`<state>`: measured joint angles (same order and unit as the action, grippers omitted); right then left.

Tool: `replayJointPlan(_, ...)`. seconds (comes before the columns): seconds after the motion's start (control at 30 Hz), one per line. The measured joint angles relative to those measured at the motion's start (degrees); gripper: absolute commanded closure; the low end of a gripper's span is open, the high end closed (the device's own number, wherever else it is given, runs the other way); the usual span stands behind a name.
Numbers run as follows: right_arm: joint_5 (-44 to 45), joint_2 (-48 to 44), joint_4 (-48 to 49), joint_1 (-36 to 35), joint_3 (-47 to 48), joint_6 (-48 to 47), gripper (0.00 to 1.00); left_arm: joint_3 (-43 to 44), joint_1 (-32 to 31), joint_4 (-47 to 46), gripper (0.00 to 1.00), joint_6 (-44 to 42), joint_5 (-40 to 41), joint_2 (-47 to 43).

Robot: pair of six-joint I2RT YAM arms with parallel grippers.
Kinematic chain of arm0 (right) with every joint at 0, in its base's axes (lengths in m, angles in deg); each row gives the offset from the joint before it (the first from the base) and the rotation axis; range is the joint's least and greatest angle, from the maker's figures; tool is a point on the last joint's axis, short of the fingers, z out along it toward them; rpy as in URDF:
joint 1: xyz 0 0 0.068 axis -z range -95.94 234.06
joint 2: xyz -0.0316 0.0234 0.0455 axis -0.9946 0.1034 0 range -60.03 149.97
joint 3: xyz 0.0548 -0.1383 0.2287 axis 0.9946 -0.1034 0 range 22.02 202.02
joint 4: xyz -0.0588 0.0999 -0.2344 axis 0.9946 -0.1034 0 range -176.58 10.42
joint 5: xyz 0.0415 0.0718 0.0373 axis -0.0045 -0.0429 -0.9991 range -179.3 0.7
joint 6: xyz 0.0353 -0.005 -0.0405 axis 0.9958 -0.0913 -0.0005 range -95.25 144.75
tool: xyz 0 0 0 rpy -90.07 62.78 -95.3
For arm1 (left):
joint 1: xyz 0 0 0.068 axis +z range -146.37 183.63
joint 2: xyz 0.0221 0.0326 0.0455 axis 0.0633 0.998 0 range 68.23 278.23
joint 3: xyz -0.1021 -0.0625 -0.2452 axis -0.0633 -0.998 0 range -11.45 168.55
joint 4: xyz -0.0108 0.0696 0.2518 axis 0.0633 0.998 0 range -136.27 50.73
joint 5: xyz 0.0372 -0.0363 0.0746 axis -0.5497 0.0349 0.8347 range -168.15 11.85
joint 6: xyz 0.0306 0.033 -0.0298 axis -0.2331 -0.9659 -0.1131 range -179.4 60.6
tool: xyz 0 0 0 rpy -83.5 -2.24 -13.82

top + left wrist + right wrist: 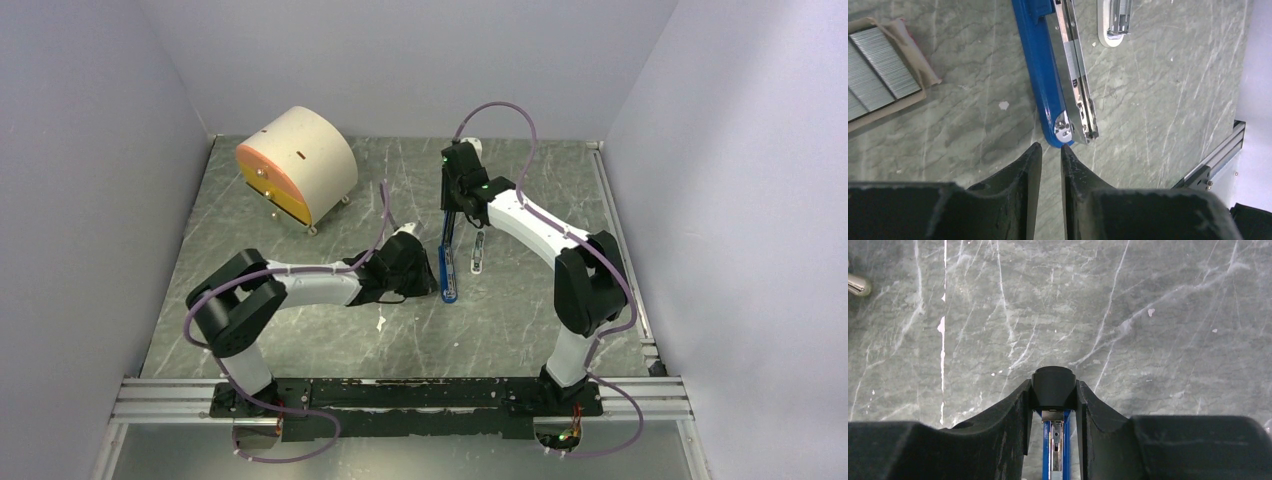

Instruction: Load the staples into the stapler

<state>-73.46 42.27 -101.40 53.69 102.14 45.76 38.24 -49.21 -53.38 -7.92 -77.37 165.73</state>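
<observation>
Right pincer (1053, 390) is clamped on the stapler (1052, 380) by its rounded black end. Left pincer (1050, 149) is barely open and empty. Front-left of it, ridged grey staples (878, 65) sit in a cardboard tray (927, 75).

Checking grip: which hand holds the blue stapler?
The right hand: it clamps the black end of the long blue-and-black stapler. The left hand hovers empty by its other tip.

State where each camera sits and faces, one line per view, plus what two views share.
Top external: above and behind the robot, looking down on the marbled table; left arm and right arm show, stapler between them.
Left wrist: on the left arm, facing down at staples; left gripper narrowly open, empty.
Right wrist: on its arm, facing down; right gripper clamps the stapler's black end.
Shared: the stapler, in all three.
</observation>
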Motion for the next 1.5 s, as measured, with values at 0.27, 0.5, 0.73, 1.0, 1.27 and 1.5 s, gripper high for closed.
replayJointPlan(0.27, -0.61, -1.97, 0.2, -0.02, -2.43, 1.16, 0.78, 3.93, -0.63, -0.79, 0.78, 0.92, -1.07, 7.23)
replayJointPlan(0.5, -1.14, -2.56, 0.11, 0.0, -2.91, 1.18, 0.8, 5.14, -0.61, -1.03, 0.87, 1.75, -2.54, 8.98)
replayJointPlan(0.73, -1.88, -3.56, -1.46, -0.26, -3.19, 2.1, 0.81, 5.68, -0.61, 0.13, 0.91, 2.56, -2.56, 9.09)
replayJointPlan(1.0, -1.16, -8.61, -0.68, -1.2, -8.31, 3.54, 0.81, 6.12, -0.63, 0.76, 0.91, 4.59, -2.6, 9.38)
replayJointPlan(1.27, 1.22, -16.61, 4.0, -3.82, -17.81, 5.14, 0.82, 8.2, -0.68, 2.23, 0.9, 5.31, -2.62, 10.71)
replayJointPlan(1.5, 3.98, -19.54, 7.58, -6.03, -22.16, 6.32, 0.82, 9.4, -0.68, 3.5, 0.9, 5.38, -2.8, 11.34)
